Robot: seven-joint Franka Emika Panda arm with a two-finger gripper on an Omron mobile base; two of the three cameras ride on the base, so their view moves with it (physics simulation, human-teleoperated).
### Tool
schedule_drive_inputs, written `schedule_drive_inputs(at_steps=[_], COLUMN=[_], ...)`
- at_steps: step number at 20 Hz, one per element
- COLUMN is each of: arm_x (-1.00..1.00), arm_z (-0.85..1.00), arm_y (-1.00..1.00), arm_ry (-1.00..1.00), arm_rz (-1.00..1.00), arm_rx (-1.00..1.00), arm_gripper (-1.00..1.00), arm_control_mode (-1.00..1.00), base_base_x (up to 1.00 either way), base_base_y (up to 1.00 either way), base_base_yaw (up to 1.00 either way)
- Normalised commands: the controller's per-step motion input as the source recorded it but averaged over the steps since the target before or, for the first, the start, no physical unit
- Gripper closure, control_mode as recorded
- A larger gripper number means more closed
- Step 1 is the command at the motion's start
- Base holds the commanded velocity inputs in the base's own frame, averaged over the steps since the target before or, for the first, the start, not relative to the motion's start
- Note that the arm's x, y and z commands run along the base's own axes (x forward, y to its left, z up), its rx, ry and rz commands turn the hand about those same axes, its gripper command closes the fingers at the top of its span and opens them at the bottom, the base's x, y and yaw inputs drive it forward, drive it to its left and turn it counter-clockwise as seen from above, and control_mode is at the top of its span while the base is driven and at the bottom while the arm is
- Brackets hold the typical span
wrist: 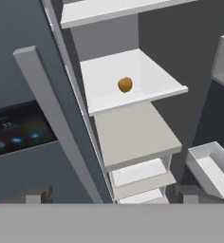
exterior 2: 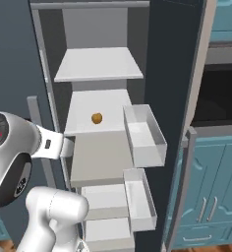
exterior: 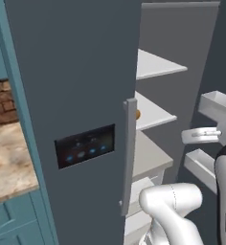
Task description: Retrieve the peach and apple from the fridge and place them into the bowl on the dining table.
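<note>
The fridge (exterior: 76, 72) stands close in front, its left door shut and its right door (exterior 2: 169, 74) swung open. On the second white shelf (exterior 2: 96, 130) lies one small orange-brown round fruit (exterior 2: 97, 118) (wrist: 125, 84), which looks like the peach; in the left base view it (exterior: 138, 114) peeks out behind the door handle. The apple, the bowl and the dining table are out of view. My gripper (wrist: 114, 195) is open and empty, held in front of the open compartment, above and short of the fruit's shelf.
White door bins (exterior 2: 145, 135) (exterior 2: 140, 197) jut from the open door at the right. The shut door's long grey handle (exterior: 129, 153) lies just left of the opening. Teal cabinets (exterior 2: 211, 187) stand to the right, a marbled counter (exterior: 9, 162) to the left.
</note>
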Motion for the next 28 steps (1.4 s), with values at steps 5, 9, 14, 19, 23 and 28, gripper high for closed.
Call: schedule_drive_inputs(at_steps=[5, 9, 14, 19, 23, 28], arm_x=[0.0, 0.0, 0.0, 0.0, 0.0, 0.0], arm_z=[0.0, 0.0, 0.0, 0.0, 0.0, 0.0], arm_y=[0.0, 0.0, 0.0, 0.0, 0.0, 0.0], arm_ry=[0.0, 0.0, 0.0, 0.0, 0.0, 0.0], arm_rz=[0.0, 0.0, 0.0, 0.0, 0.0, 0.0], arm_rx=[0.0, 0.0, 0.0, 0.0, 0.0, 0.0], arm_gripper=[-1.0, -1.0, -1.0, -1.0, -1.0, -1.0], arm_control_mode=[1.0, 1.0, 1.0, 1.0, 1.0, 1.0], base_base_x=[0.24, 0.16, 0.44, 0.43, 0.34, 0.14], base_base_y=[-0.34, -0.43, -0.1, -0.02, -0.01, -0.04], base_base_yaw=[0.02, 0.07, 0.12, 0.12, 0.12, 0.07])
